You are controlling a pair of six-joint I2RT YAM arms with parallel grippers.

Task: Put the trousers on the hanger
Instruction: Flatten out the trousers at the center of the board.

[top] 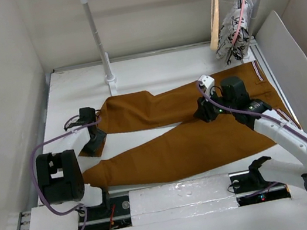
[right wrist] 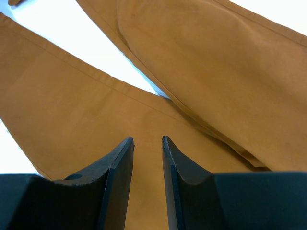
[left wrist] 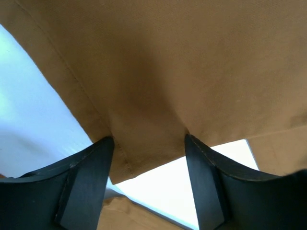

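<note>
On the trousers, left claw straddled a leg hem, released; right claw's hold was unclear; shallow pinches could slip.

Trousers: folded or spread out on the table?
Spread flat: the trousers lie on the table with both legs splayed apart, white tabletop showing between them.

From above, the fingertips of my left gripper sit hidden beneath its body; both wrist views crop the trousers.
</note>
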